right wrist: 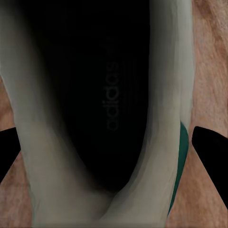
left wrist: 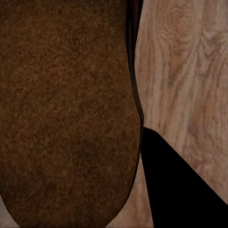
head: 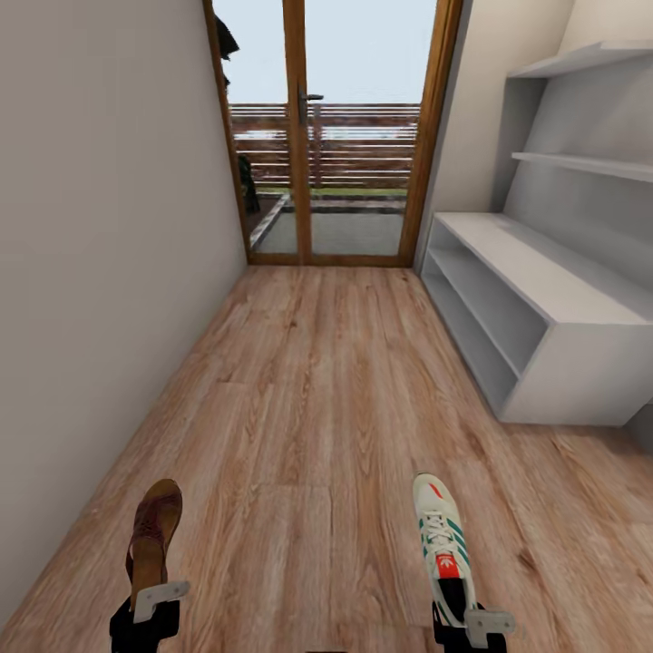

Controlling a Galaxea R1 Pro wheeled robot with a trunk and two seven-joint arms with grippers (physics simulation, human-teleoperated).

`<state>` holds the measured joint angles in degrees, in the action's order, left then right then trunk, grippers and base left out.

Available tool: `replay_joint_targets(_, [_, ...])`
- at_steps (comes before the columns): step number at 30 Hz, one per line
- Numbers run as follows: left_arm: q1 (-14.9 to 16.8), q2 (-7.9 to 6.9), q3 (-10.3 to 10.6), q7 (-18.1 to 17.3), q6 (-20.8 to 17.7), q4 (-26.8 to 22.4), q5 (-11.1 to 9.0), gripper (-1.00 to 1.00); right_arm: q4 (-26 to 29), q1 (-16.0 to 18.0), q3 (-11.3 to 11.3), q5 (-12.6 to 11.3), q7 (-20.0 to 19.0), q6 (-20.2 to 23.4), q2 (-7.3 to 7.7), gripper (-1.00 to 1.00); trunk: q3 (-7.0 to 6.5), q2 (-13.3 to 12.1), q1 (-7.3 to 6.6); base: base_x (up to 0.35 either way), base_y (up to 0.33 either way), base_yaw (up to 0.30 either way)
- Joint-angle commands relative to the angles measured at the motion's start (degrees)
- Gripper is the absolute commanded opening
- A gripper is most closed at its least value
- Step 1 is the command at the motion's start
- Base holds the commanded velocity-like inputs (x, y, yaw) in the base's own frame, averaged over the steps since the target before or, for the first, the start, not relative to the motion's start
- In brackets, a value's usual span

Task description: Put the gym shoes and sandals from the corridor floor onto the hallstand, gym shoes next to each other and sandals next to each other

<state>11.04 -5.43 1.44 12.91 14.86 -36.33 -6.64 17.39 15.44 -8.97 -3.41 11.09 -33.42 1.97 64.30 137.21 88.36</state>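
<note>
Left gripper (head: 150,606) clamps a brown sandal (head: 154,531) — right gripper (head: 467,617) clamps a gym shoe (head: 442,540), both above the corridor floor (head: 317,408).

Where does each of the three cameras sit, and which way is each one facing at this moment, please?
Head view: on the robot's head, looking forward and down the corridor floor to the glass door; hallstand at right; left gripper and right gripper at the lower edge.
Left wrist view: near the left gripper, along its fingers at the sandal.
Right wrist view: near the right gripper, into the gym shoe opening; dark fingers at the edges.
Shared: the head view shows the sandal and gym shoe too.
</note>
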Motion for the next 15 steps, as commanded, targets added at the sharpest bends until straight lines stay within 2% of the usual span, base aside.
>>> replay_joint_targets(1, [0.03,-0.02,0.16,0.06,0.2,0.04,-0.39,-1.0,-0.02,0.03,-0.49,-0.32,0.34,-0.15,0.05,-1.0,0.04,0.01,0.02,0.269,0.237,-0.002])
replay_joint_targets(15, [0.03,-0.02,0.23,-0.25,0.24,0.09,-0.39,-1.0,-0.32,0.03,-0.52,-0.28,0.32,-0.15,0.05,-1.0,0.04,0.01,0.02,0.275,0.233,0.0])
